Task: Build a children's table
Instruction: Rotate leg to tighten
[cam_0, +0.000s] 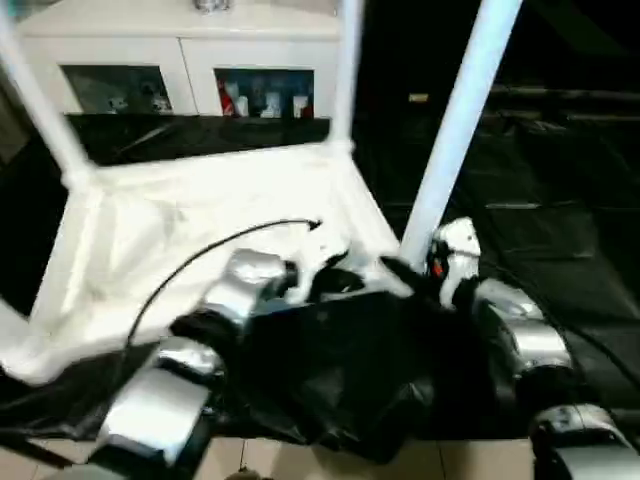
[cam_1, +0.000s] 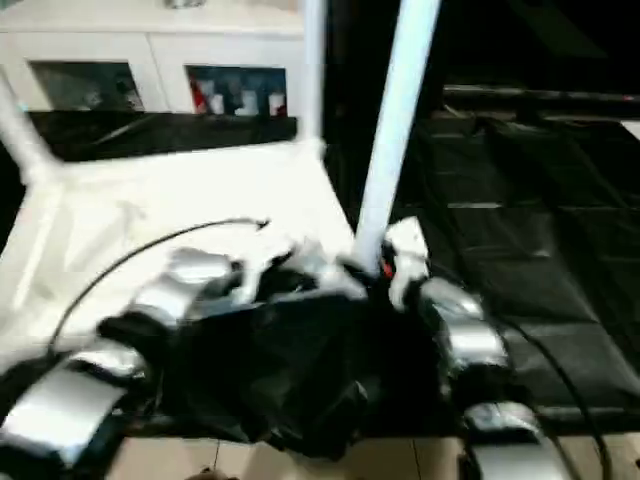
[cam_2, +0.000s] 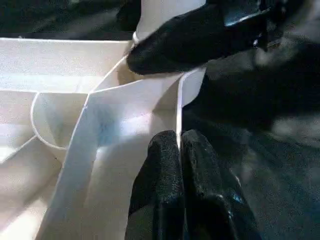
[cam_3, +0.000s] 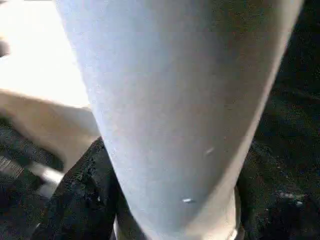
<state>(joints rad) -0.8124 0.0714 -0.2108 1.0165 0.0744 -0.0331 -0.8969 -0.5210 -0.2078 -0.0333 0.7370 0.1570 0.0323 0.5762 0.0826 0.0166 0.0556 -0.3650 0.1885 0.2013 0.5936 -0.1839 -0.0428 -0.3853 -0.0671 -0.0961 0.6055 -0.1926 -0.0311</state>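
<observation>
I am putting the legs on the little table. The tabletop (cam_0: 200, 230) lies upside down on the black sheet (cam_0: 560, 240), with its ribs facing up. Four legs stand up from its corners. The near right leg (cam_0: 455, 130) leans a bit, so I think it is not pushed all the way into its corner socket.

My right gripper (cam_0: 415, 275) is at the bottom of that leg. Its fingers (cam_2: 185, 40) wrap around the fat end, just above the socket, and they hold it. My left gripper (cam_2: 180, 165) has its two fingers pressed shut together. They pinch the rim of the tabletop, right next to that same corner. I think they keep the top from sliding.

Both my silver forearms reach forward and bend in toward the one corner.

Next I should stand the leg up straight and push it down hard. The near left corner already has its leg.

A white cabinet (cam_0: 180, 45) stands behind.
</observation>
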